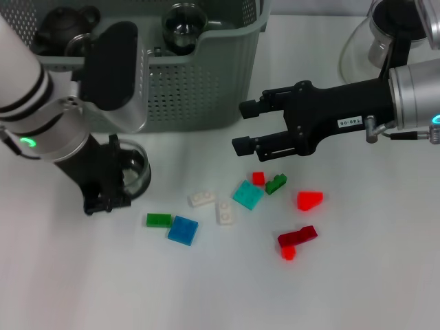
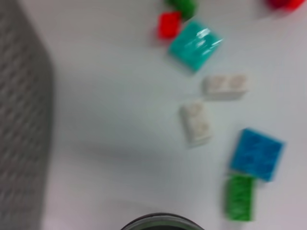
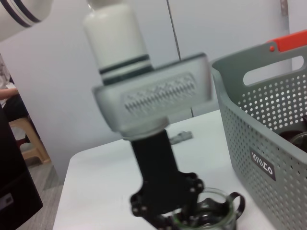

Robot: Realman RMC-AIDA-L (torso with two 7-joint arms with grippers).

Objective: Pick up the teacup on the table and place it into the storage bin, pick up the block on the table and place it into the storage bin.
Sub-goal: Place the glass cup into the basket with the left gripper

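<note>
A clear glass teacup point(image 1: 135, 170) is on the white table point(image 1: 82, 275) in front of the storage bin point(image 1: 199, 75), a grey-green perforated basket. My left gripper point(image 1: 117, 181) is shut on the cup's rim. The right wrist view shows this grip point(image 3: 178, 218) on the teacup point(image 3: 211, 211), next to the bin point(image 3: 283, 139) with its black label point(image 3: 261, 164). The cup's rim point(image 2: 160, 223) shows in the left wrist view. Several blocks lie on the table, among them a teal one point(image 1: 247, 194) and a blue one point(image 1: 183, 229). My right gripper point(image 1: 242, 127) is open and empty above the blocks.
The bin holds a dark teapot point(image 1: 60, 27) and a glass vessel point(image 1: 184, 26). A glass jug point(image 1: 375, 41) stands at the back right. White point(image 1: 201, 199), green point(image 1: 158, 220) and red point(image 1: 309, 200) blocks are scattered between the arms.
</note>
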